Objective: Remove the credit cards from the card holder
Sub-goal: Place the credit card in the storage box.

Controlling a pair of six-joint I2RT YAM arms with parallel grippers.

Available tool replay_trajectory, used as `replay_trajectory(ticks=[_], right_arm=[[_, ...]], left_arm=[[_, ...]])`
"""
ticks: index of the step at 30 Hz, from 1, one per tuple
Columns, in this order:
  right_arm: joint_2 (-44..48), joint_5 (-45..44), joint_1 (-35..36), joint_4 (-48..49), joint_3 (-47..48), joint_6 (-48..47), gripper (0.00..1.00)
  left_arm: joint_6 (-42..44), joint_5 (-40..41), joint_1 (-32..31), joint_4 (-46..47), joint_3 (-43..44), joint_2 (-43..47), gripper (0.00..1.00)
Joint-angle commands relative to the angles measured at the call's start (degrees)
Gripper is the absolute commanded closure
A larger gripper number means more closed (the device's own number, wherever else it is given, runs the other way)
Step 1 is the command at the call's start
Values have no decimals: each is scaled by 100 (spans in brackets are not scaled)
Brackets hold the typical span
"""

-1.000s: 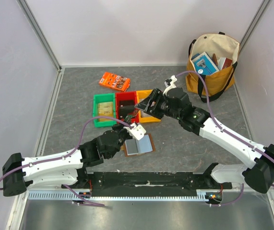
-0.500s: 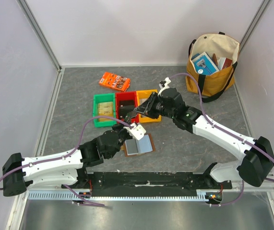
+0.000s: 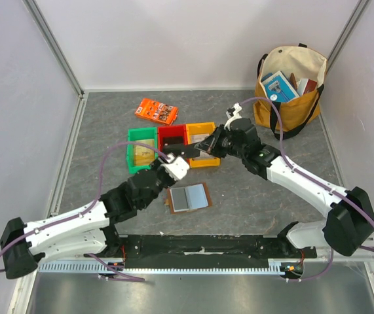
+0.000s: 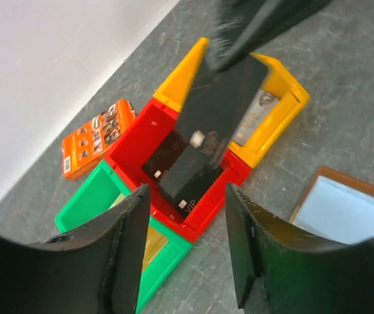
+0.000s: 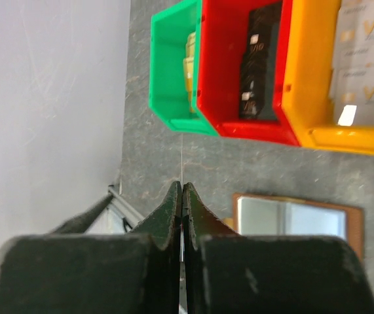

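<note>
There, the right gripper (image 3: 203,145) pinched a dark card (image 4: 221,98), its long axis slanting down over the red bin (image 4: 134,139); left gripper (image 4: 185,212) gaped empty; card holder (image 3: 188,197) lay open

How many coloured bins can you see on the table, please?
3, in a row in the top view: green bin left, red bin middle, yellow bin right, partly covered by the right gripper and its card. None seems hidden.

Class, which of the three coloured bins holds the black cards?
The red bin, the middle one, with black cards lying in it; the green bin holds a yellowish card, the yellow bin a silvery card.
</note>
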State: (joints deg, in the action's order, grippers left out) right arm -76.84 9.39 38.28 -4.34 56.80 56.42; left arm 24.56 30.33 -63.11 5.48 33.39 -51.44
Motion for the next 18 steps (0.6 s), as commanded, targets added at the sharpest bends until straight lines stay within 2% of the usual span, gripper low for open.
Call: replay_trajectory(ticks=[1, 5, 8, 10, 14, 18], right_arm=[[178, 282, -242, 564, -19, -1114, 100], [38, 624, -304, 793, 77, -2080, 100], [-164, 810, -304, 882, 182, -2503, 100], [-305, 741, -304, 935, 235, -2601, 100], [-656, 521, -304, 1128, 314, -2514, 100], [-1078, 257, -295, 1453, 376, -2189, 100]], left_arm=[[-1539, -1219, 1017, -336, 519, 406, 42], [-2393, -1881, 2230, -372, 599, 626, 34], [-2806, -1759, 2523, -442, 669, 635, 33], [-2842, -1382, 2567, -495, 678, 635, 32], [-2912, -118, 2611, -504, 643, 714, 27], [-2974, 578, 2690, -381, 503, 925, 23]])
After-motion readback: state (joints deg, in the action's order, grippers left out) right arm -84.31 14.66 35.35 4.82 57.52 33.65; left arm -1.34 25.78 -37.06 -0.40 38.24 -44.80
